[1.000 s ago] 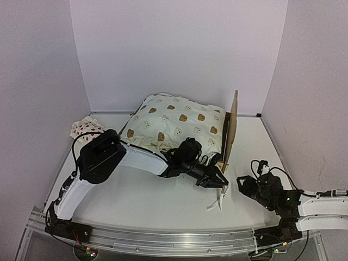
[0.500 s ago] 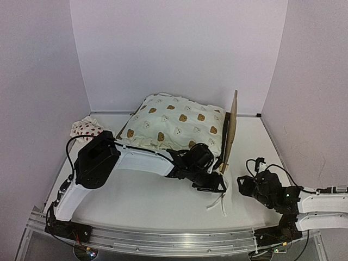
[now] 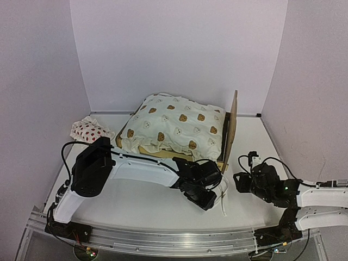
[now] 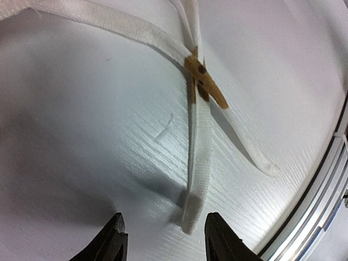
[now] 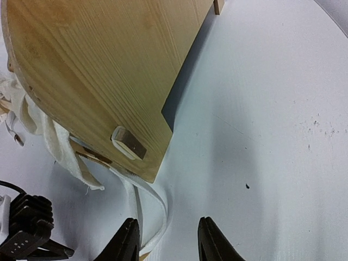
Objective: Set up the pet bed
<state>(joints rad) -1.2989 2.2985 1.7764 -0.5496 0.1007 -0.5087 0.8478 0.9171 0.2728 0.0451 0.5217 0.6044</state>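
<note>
The pet bed point(image 3: 232, 126) stands at the back centre, its plywood headboard point(image 5: 103, 70) upright on the right end. A cream bear-print cushion point(image 3: 174, 128) lies on it, its white ties point(image 3: 222, 202) trailing onto the table by the bed's near right corner. My left gripper point(image 3: 209, 200) is low over those ties and open. One tie end point(image 4: 194, 185) lies between and just ahead of its fingertips point(image 4: 166, 242), not pinched. My right gripper point(image 3: 237, 182) is open beside the headboard's foot. A tie loop point(image 5: 156, 209) lies by its left finger point(image 5: 129, 242).
A small white pillow with red strawberries point(image 3: 87, 129) lies at the back left by the left wall. Walls close the table on three sides. A metal rail point(image 3: 163, 239) runs along the near edge, close behind the left gripper.
My left gripper has opened, let the tie drop and moved down toward the near edge. The right gripper has barely shifted, still beside the headboard's foot.
</note>
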